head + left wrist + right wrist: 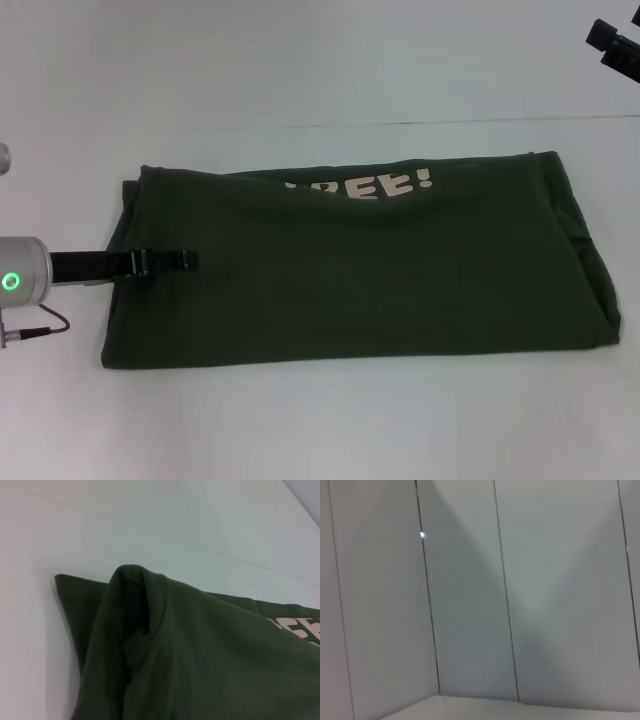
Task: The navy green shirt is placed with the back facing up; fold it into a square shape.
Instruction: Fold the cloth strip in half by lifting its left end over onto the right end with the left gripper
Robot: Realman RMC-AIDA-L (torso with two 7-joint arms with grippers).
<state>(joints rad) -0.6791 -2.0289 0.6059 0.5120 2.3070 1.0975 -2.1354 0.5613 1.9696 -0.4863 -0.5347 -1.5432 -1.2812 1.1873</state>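
Note:
The navy green shirt lies on the white table, folded into a long band running left to right. Cream letters "REE!" show near its far edge. My left gripper reaches in low from the left, its dark fingers lying flat over the shirt's left end and shut on the cloth there. In the left wrist view the shirt rises in a bunched ridge close to the camera. My right gripper is parked high at the far right, away from the shirt. The right wrist view shows only wall panels.
The white table stretches around the shirt on all sides, with a faint seam line behind it. Grey wall panels fill the right wrist view. A cable hangs from the left arm near the table's left edge.

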